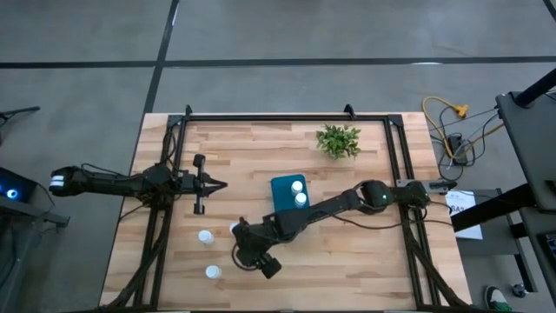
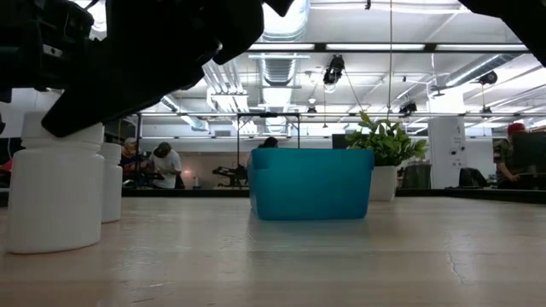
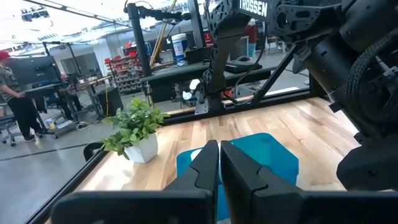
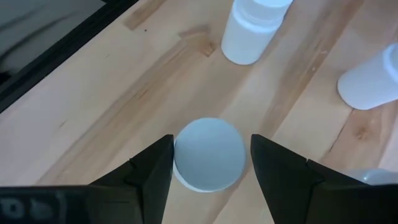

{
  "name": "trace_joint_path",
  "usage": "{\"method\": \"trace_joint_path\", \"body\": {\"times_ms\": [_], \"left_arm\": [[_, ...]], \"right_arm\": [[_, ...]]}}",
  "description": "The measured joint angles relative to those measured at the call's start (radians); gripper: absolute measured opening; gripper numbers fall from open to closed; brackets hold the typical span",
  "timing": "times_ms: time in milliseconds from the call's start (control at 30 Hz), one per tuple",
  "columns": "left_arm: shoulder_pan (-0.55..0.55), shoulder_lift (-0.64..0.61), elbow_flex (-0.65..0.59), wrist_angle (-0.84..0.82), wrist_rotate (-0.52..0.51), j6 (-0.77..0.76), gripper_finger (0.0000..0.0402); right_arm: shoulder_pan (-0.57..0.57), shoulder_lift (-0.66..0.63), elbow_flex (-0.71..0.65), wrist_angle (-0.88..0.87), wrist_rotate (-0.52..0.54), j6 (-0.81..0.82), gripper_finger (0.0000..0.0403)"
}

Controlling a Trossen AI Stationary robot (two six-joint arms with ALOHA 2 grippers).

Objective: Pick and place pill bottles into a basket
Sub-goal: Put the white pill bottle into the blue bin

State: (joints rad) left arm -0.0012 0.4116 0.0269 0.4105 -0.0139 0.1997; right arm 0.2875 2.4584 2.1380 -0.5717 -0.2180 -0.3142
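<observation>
Well to the left of the basket (image 1: 281,196), the left gripper (image 1: 211,183) waits above the table (image 1: 365,261) with its two fingers pressed together on nothing, pointing toward the basket. Nearer the basket, but on that same left side and toward the front edge, stand the loose pill bottles. From above I can pick out one (image 1: 205,236), another in front of it (image 1: 212,272), and a bit of white (image 1: 234,228) close against the right arm. The right gripper (image 4: 211,140) has its fingers spread and pointing down on either side of one white cap (image 4: 208,158). They flank it closely without clamping, so I judge it is about to grasp this bottle. Its wrist camera also shows two more bottles beyond, one upright (image 4: 252,28) and one near the edge (image 4: 373,78), plus a pale sliver that may be a fourth. Inside the basket are two bottles, caps up, one (image 1: 297,186) behind the other (image 1: 301,199). Behind and right of the basket sits a small green plant (image 1: 339,140), which is no part of the job. So by my count there are two bottles in and, it seems, four left on the wood, six in all, with one basket, one plant and two arms. I would call the task about a third done, with a third bottle lined up.
</observation>
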Motion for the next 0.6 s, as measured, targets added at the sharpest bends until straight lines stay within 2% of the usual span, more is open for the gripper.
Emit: {"method": "trace_joint_path", "body": {"times_ms": [400,600], "left_arm": [[0.000,0.000,0.000,0.000,-0.002,0.000,0.0000],[0.000,0.000,0.000,0.000,-0.002,0.000,0.0000]], "right_arm": [[0.000,0.000,0.000,-0.024,0.000,0.011,0.0201],[0.000,0.000,0.000,-0.024,0.002,0.002,0.0167]]}}
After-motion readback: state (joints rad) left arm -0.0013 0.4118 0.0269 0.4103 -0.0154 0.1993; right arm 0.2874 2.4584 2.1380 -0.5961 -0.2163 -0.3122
